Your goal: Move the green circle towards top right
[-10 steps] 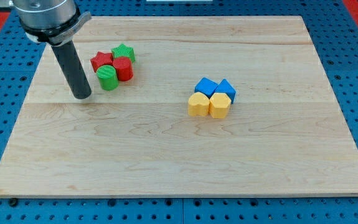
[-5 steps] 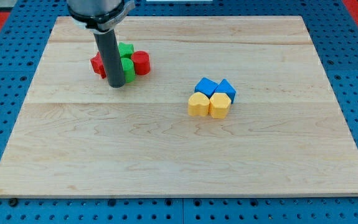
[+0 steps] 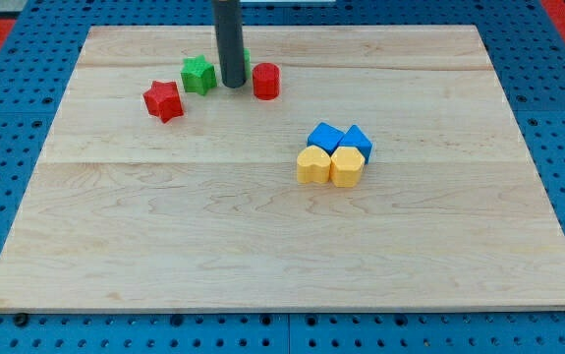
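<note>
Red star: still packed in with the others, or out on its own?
On its own: the red star touches nothing, with bare board between it and the green star.

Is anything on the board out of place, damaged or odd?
Nothing looks damaged. One oddity: the green circle is almost hidden behind my tip, with only a green sliver showing, between the green star and red cylinder.

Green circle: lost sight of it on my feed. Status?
My tip between green star and red cylinder. Green circle mostly hidden behind the rod. Red star left behind.
</note>
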